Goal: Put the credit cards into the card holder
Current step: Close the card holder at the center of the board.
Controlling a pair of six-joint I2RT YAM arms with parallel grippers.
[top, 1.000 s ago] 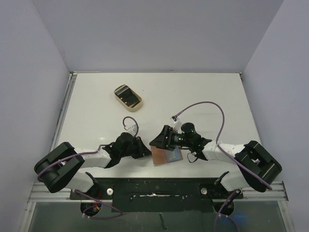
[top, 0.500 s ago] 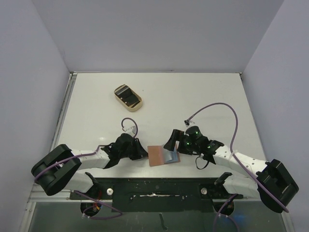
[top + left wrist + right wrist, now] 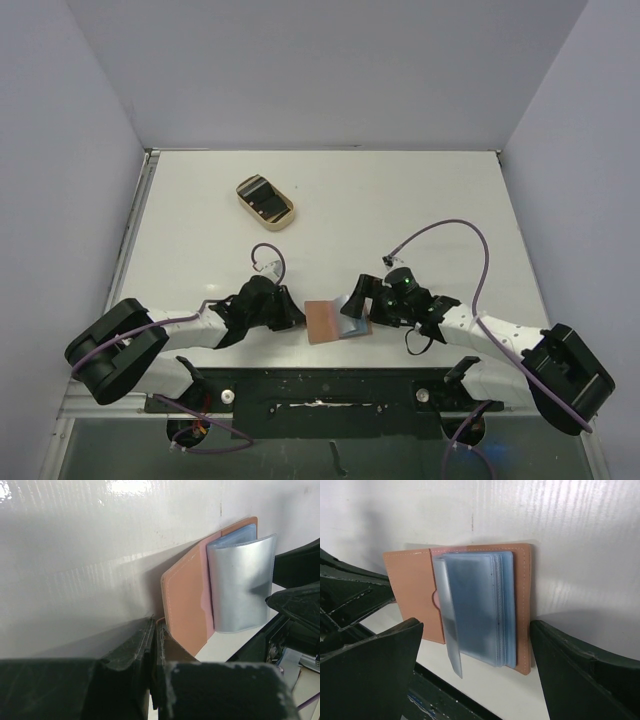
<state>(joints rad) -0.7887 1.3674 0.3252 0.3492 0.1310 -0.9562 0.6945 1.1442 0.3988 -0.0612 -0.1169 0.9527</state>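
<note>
Clearly the card holder lies open at the table's 6 o'clock edge, between the two arms. We read the left gripper as pinched shut on the corner of its brown flap. The right gripper hovers over it, jaws spread wide and holding nothing. The credit cards sit in the tan tray at 11 o'clock. We judge the holder light and floppy, with slick, springy sleeves, so we would keep the flap pinned. The cards look thin, stiff and slippery, best taken by their long edges.

White table, card holder, tan tray
</note>
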